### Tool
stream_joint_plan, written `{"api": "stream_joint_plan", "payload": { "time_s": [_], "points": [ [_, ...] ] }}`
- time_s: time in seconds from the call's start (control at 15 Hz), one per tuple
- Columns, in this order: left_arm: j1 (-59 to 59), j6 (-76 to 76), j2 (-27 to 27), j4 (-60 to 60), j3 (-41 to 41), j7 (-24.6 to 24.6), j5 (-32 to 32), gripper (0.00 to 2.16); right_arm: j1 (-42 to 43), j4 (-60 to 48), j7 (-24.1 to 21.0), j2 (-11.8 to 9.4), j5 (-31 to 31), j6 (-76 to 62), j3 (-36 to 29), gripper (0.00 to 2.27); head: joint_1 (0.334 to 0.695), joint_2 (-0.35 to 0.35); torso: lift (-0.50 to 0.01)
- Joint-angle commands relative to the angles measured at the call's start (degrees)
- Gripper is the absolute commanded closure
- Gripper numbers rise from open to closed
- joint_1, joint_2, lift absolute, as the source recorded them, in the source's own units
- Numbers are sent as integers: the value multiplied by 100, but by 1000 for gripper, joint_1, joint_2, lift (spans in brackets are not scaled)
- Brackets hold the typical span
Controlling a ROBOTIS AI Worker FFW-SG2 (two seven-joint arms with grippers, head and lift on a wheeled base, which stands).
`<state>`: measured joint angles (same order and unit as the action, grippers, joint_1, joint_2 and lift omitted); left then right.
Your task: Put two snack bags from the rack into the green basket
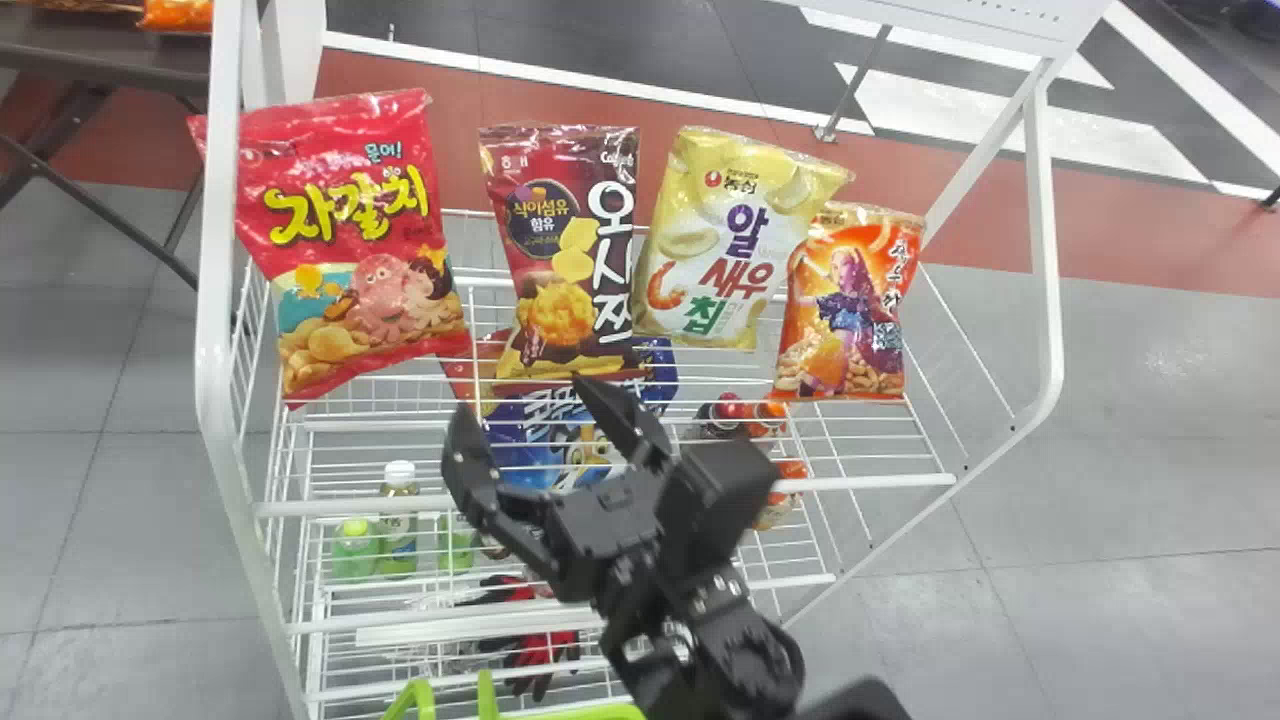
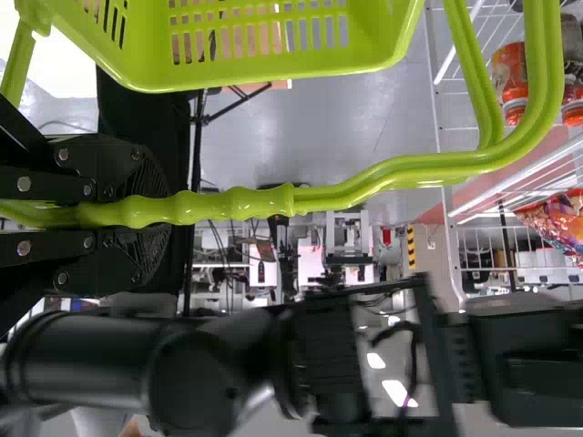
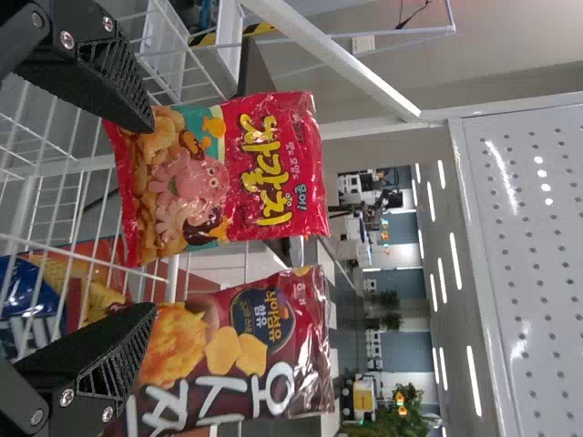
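Pointing up from the head view's lower middle, the right gripper (image 1: 525,400) has its jaws wide apart near the dark red bag's (image 1: 555,270) lower edge. On the rack (image 1: 215,370), a gap parts it from the red bag (image 1: 350,240), upper left; the yellow bag (image 1: 735,230) overlaps the orange bag (image 1: 850,310), right of centre. The green basket's (image 1: 590,712) rim meets the bottom edge, its handle (image 2: 237,205) clamped between the left gripper's (image 2: 150,210) jaws.
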<state>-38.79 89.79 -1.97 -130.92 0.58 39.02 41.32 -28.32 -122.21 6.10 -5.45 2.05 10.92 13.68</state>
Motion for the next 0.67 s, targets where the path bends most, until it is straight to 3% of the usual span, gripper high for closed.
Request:
{"api": "stream_joint_plan", "payload": {
  "time_s": [0.0, 0.13, 0.6],
  "points": [
    [74, 24, 4, 128, -31, 0, -10, 2138, 977, 558, 40, 9, 23, 539, 232, 127, 695, -282, -7],
    [135, 24, 4, 225, -40, 0, -19, 2138, 1628, 1050, 67, 44, 67, 733, 399, 127, 695, -203, -7],
    [364, 24, 4, 506, 48, 9, -2, 2138, 3236, 2720, 497, 550, 146, 979, 592, 130, 695, -63, -7]
  ]
}}
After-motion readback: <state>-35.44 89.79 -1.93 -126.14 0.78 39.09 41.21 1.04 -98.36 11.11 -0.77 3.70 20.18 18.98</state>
